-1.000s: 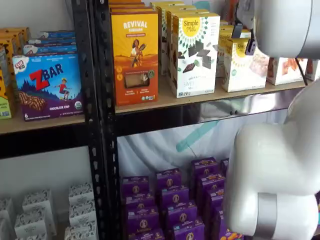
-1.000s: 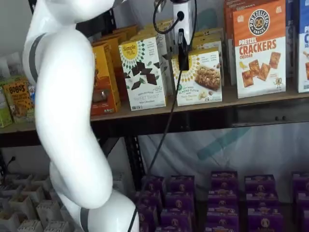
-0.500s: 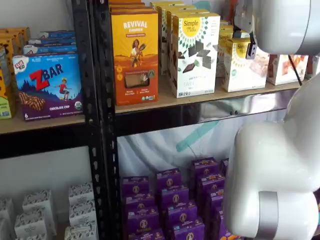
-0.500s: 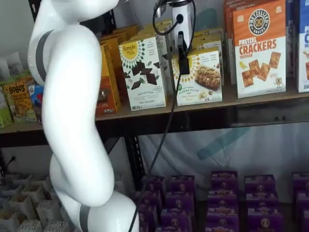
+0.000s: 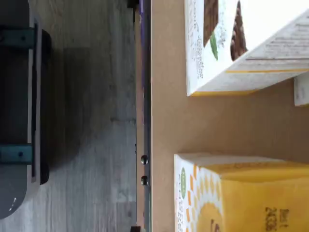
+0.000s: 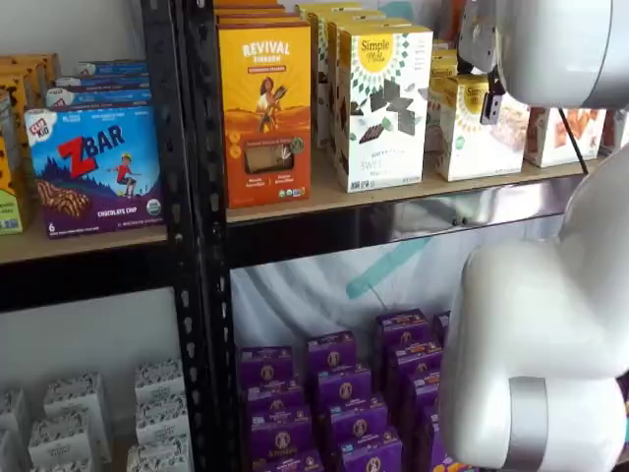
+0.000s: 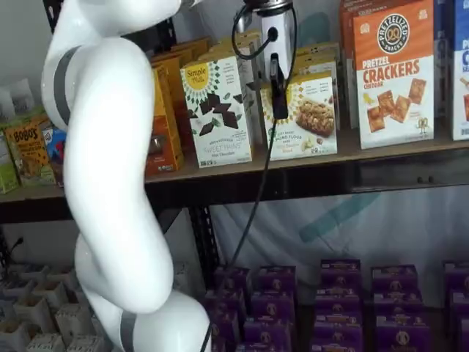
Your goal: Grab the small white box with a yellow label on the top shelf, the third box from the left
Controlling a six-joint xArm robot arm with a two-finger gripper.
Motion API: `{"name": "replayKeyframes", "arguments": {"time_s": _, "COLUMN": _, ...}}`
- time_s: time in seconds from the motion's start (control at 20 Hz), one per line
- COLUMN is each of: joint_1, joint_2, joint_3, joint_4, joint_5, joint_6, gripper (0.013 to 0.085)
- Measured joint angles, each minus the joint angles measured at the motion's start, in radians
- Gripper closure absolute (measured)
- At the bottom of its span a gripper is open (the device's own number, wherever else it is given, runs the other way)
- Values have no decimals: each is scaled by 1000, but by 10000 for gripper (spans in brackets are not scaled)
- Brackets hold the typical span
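The small white box (image 7: pixel 306 117) with the yellow sunburst logo stands on the top shelf (image 7: pixel 381 150), a tan board with a shiny metal front rail (image 6: pixel 442 211). It also shows in a shelf view (image 6: pixel 462 133) and in the wrist view (image 5: pixel 231 198), where its yellow side is close. My gripper (image 7: pixel 278 95) hangs right in front of the box's left front edge. Only one black finger shows, side-on, under the white body, so I cannot tell its state. In a shelf view the finger (image 6: pixel 488 103) overlaps the box's upper part.
A taller white box with dark squares (image 7: pixel 218 110) stands just left of the small box, and an orange Revival box (image 6: pixel 265 98) is further left. An orange-and-white crackers box (image 7: pixel 394 73) stands to the right. Purple boxes (image 6: pixel 334 393) fill the level below. My white arm (image 7: pixel 110 176) fills the foreground.
The gripper has dropped slightly in front of the small white box and the arm has shifted a little. The boxes have not moved.
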Motion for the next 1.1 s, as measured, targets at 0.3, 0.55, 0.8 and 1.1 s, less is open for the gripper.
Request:
{"name": "replayKeyframes", "arguments": {"time_s": 0.3, "joint_1": -10, "joint_2": -12, "joint_3": 23, "joint_4": 21, "joint_5": -24, "joint_6": -9, "gripper": 370}}
{"name": "replayKeyframes", "arguments": {"time_s": 0.55, "joint_1": -15, "joint_2": -19, "joint_3": 35, "joint_4": 31, "joint_5": -35, "joint_6": -14, "gripper": 370}}
{"name": "replayKeyframes", "arguments": {"time_s": 0.8, "joint_1": -19, "joint_2": -23, "joint_3": 38, "joint_4": 39, "joint_5": -37, "joint_6": -17, "gripper": 490}}
{"name": "replayKeyframes", "arguments": {"time_s": 1.1, "joint_1": -25, "joint_2": -27, "joint_3": 39, "joint_4": 53, "joint_5": -40, "joint_6": -21, "gripper": 570}}
